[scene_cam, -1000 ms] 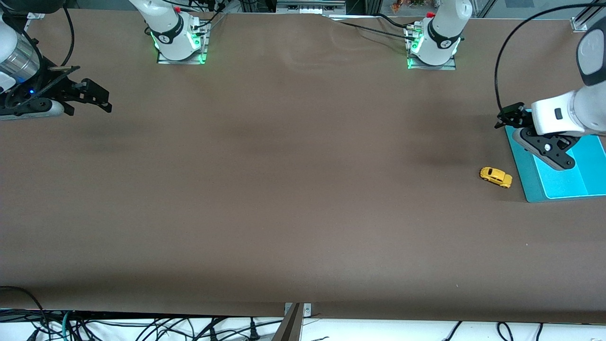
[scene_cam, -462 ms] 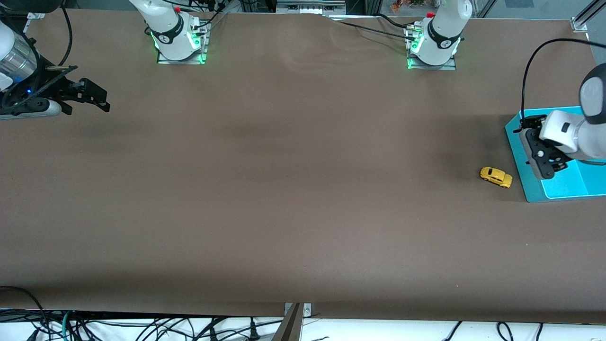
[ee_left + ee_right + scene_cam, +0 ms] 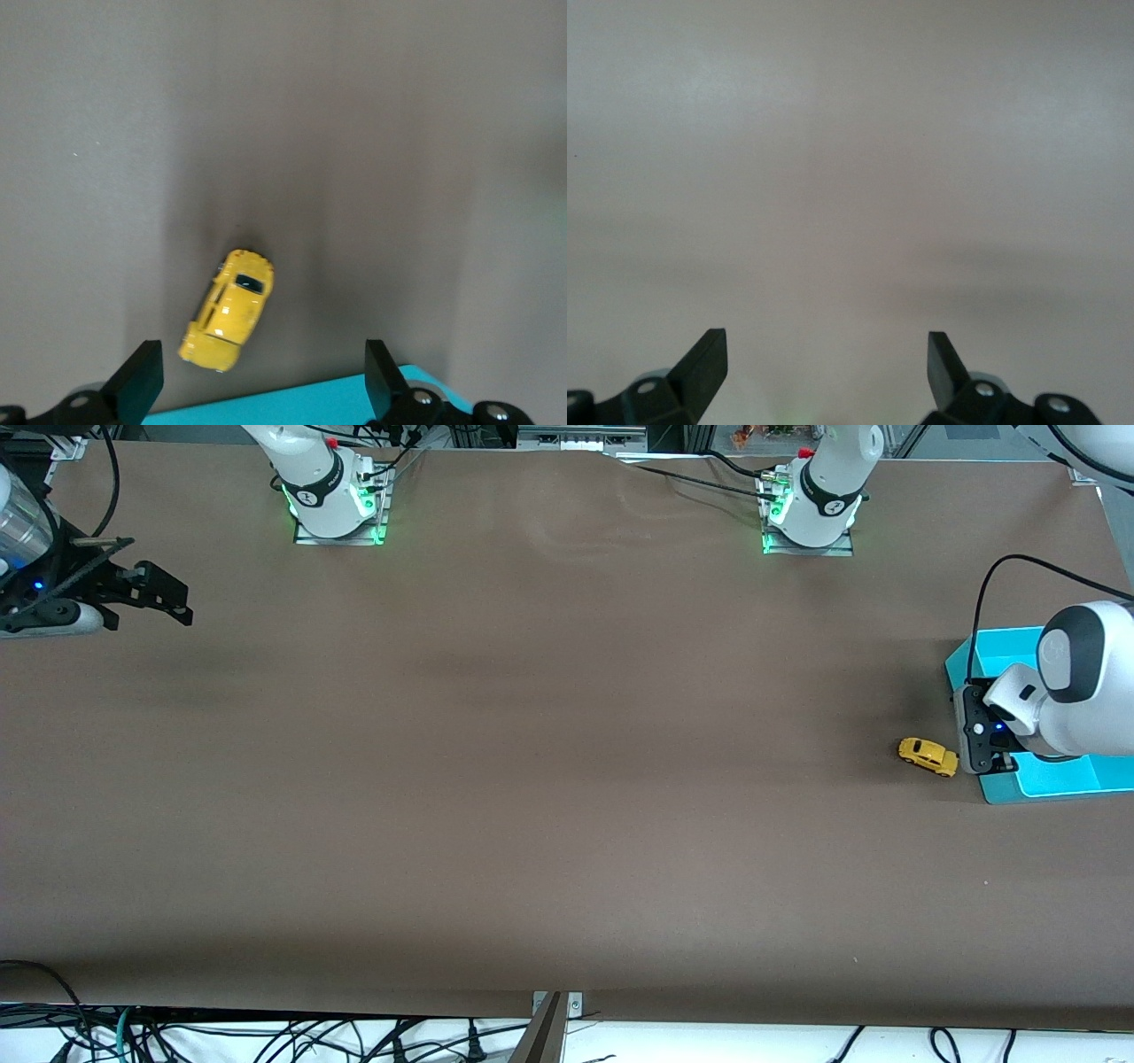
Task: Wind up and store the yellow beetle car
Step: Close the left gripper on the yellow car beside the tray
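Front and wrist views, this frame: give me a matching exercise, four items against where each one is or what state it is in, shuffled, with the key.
Items
1. yellow beetle car
2. teal tray
3. left gripper
4. right gripper

Places or states
A. open, over bare table at the right arm's end, waiting
B. on its wheels on the table, beside the tray's edge, not held
C. open, over the tray's edge next to the car
D. lying on the table at the left arm's end

Pairs: 1-B, 2-D, 3-C, 4-A
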You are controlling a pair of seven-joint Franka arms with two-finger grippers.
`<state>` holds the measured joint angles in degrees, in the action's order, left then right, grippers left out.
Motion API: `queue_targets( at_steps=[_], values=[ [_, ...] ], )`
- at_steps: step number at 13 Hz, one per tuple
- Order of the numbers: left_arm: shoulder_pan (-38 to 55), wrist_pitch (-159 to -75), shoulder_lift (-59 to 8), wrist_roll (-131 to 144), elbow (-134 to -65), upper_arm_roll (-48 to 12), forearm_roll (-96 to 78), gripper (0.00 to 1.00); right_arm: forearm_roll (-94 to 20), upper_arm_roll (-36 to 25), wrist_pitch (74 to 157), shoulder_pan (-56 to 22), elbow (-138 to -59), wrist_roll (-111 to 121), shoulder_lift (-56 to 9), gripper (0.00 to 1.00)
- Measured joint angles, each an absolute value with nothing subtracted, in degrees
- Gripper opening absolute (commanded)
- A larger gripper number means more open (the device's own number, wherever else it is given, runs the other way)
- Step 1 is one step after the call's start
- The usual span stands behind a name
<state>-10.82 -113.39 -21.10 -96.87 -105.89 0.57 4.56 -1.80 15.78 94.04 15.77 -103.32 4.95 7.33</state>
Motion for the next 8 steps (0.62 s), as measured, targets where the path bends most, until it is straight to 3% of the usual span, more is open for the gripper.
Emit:
queue_targets(
  at_steps=[4, 8],
  values=[
    [-11.6, -135.6, -21.3, -108.0, -116.5, 0.5, 4.6, 1.0, -1.3, 15.7, 93.7, 15.8, -103.1, 4.9, 6.9, 1.0],
    [-12.0, -142.8, -22.4, -111.1, -121.9, 0.4, 4.6, 1.0, -1.3, 15.6, 93.7, 15.8, -103.1, 4.9, 6.5, 1.0]
  ],
)
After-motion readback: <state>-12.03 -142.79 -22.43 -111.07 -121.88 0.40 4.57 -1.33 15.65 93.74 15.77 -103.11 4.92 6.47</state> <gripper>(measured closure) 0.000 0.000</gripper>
